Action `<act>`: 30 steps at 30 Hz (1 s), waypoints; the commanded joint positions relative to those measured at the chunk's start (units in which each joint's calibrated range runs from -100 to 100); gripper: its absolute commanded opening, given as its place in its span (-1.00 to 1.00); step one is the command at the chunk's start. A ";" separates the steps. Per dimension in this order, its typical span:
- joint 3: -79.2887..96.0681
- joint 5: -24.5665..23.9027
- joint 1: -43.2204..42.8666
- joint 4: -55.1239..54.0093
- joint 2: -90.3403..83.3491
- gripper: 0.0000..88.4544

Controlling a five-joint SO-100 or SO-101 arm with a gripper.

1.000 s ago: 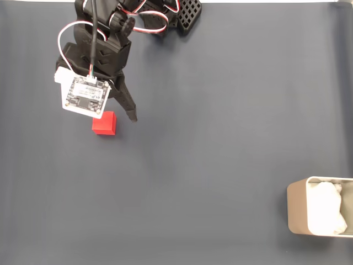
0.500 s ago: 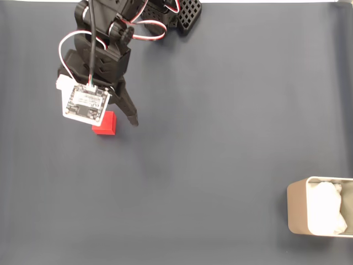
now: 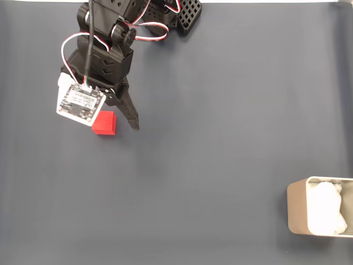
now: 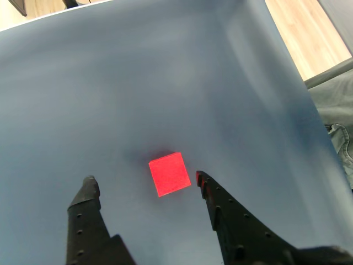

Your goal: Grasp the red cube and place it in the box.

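Note:
The red cube [image 3: 103, 123] lies on the dark blue-grey mat at the upper left of the fixed view, partly under the arm's white circuit board. In the wrist view the red cube [image 4: 169, 174] sits just ahead of the two black fingers, nearer the right fingertip [image 4: 201, 178] than the left one. My gripper [image 4: 145, 182] is open, hovering over the cube and touching nothing. One black finger [image 3: 130, 115] shows right of the cube in the fixed view. The beige box [image 3: 296, 212] with white padding stands at the lower right edge.
The arm's black base [image 3: 165, 14] sits at the top edge of the fixed view. In the wrist view the mat ends at the right, with a wooden floor [image 4: 300, 33] and grey fabric [image 4: 336, 116] beyond. Open mat lies between cube and box.
The gripper has crept down and a little left over the cube, its circuit board now covering the cube's upper left corner. Cube and box have not moved.

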 commanded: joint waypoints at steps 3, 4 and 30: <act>-0.64 -0.54 -0.30 -0.23 -0.59 -0.09; -0.64 -0.54 -0.23 -0.23 -0.51 -0.09; -3.65 -1.71 -0.80 -4.24 6.17 -0.08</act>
